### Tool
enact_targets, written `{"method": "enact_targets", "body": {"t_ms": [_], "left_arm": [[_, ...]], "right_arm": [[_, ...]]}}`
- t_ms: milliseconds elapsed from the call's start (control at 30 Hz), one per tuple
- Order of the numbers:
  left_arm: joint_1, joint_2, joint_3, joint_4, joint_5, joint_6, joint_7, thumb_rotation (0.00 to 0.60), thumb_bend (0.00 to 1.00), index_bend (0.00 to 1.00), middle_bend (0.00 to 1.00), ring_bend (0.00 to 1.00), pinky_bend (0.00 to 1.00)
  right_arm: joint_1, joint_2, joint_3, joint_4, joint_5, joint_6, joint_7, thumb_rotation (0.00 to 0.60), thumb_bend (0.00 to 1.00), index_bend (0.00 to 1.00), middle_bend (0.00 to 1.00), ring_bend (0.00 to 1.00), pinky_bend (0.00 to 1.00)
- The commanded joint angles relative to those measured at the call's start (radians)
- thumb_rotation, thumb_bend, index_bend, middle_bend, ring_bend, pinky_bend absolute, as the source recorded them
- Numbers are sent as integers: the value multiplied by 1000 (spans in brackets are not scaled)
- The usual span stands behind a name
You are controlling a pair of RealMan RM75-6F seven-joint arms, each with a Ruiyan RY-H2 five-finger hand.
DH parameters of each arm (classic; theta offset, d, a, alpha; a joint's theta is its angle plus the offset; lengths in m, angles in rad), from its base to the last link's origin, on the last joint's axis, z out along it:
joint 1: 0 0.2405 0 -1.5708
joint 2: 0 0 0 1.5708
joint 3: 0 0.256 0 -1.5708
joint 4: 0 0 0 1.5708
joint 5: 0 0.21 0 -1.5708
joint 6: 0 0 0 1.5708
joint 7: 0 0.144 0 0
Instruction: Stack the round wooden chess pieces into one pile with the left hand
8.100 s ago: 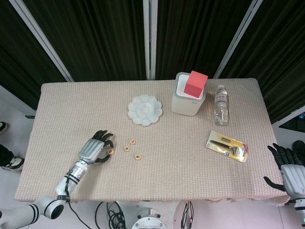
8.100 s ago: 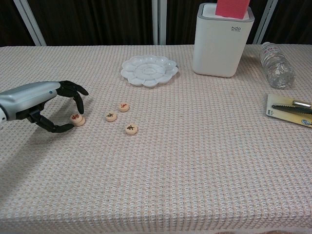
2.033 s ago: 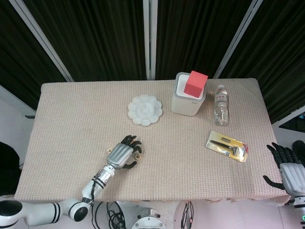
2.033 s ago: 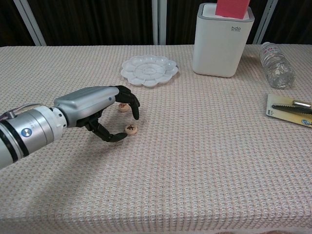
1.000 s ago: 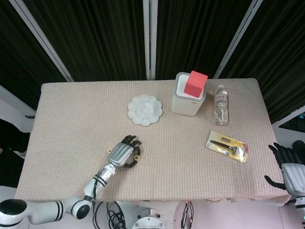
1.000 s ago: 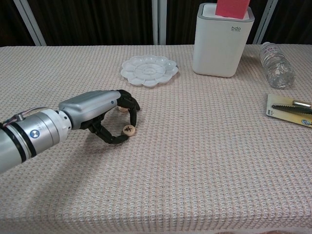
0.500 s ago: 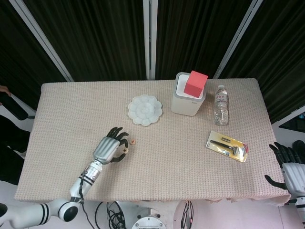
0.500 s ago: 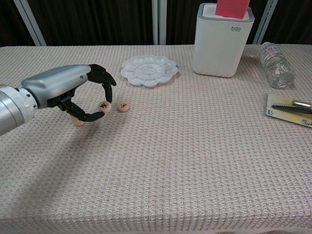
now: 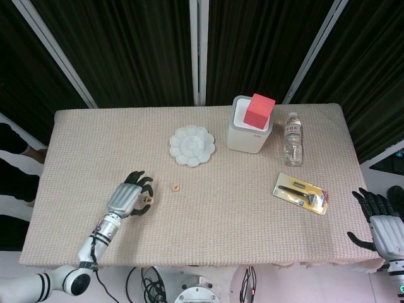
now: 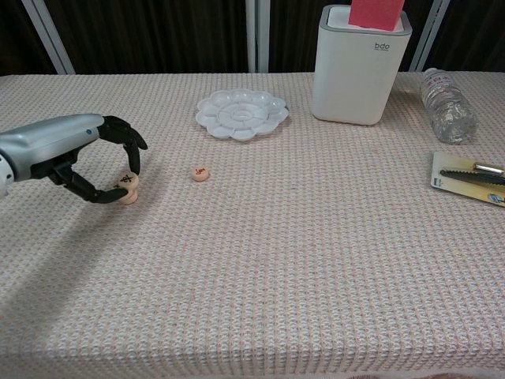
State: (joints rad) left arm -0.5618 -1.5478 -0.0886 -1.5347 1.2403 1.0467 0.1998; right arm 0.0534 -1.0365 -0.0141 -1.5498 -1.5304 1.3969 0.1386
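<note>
From the head view, the left hand (image 9: 128,200) lay at the table's near-left part with its fingertips curled over a small pile (image 9: 148,200) of round wooden pieces, while one lone piece (image 9: 177,187) sat apart to its right and slightly farther back; the right hand (image 9: 384,222) hung off the far right table edge, fingers spread, holding nothing. From the chest view, the left hand (image 10: 79,154) pinched the top piece (image 10: 127,182) on the pile between thumb and a finger, and the lone piece (image 10: 201,173) lay to its right, well nearer this hand than the other.
</note>
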Motion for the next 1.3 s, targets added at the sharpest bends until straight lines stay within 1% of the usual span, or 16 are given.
{"method": "enact_targets", "body": {"t_ms": [33,500,1300], "left_arm": [[1,1,0,7,3,0,-5,600,310,479,184,0,0],[7,8,-9,12,-8,1,-18,600,310,478,184,0,0],[10,5,-3,31,7,-12,-44,600,310,465,184,0,0]], "right_arm": [[0,-1,1,-1,1,0,-3,600,148,0,0,0,0],[0,0,1,-5,-2,5,-9,600,147,0,0,0,0],[3,-1,0,-10,4,-6,-24,600,148,0,0,0,0]]}}
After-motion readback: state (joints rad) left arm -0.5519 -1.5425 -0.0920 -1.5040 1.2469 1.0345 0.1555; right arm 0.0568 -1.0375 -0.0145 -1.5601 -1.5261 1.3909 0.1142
